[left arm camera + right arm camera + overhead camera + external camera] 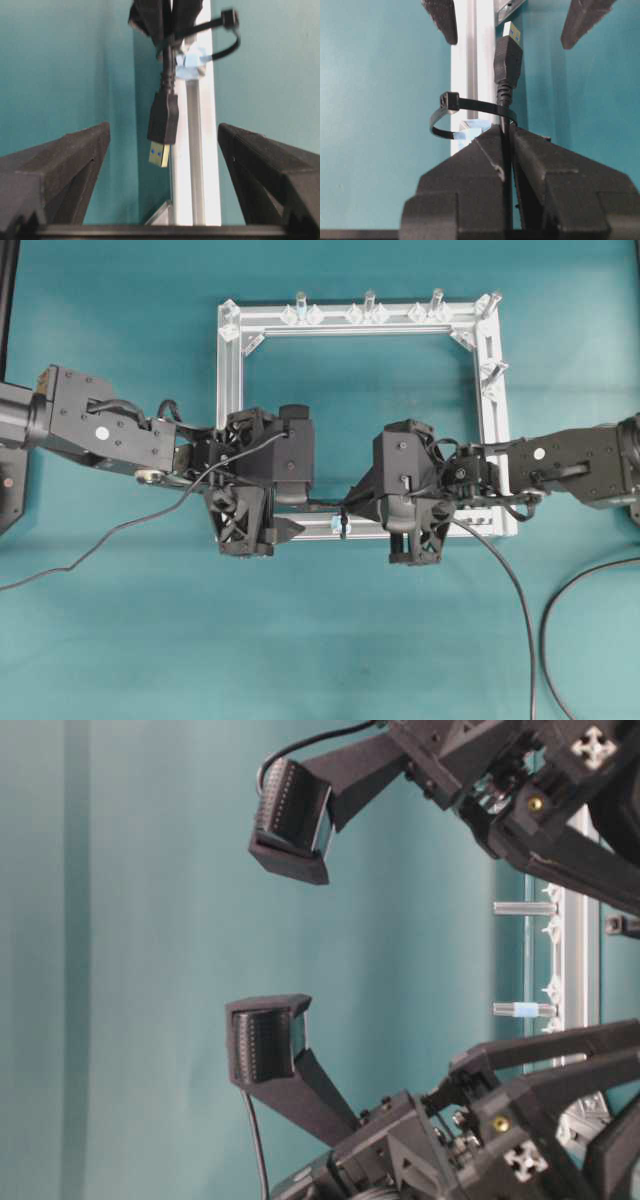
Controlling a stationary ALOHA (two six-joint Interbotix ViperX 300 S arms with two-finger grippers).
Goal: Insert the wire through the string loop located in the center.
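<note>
Teal worktop (120, 640), silver frame (229, 370), and my two pincers facing each other over its near bar.
My left pincer (162, 150) stands fully spread, holding nothing, its fingers either side of the plug. My right pincer (506, 137) is clamped on the wire (506, 107) just behind the string loop (470, 117); the plug pokes through the loop, beside the bar.
</note>
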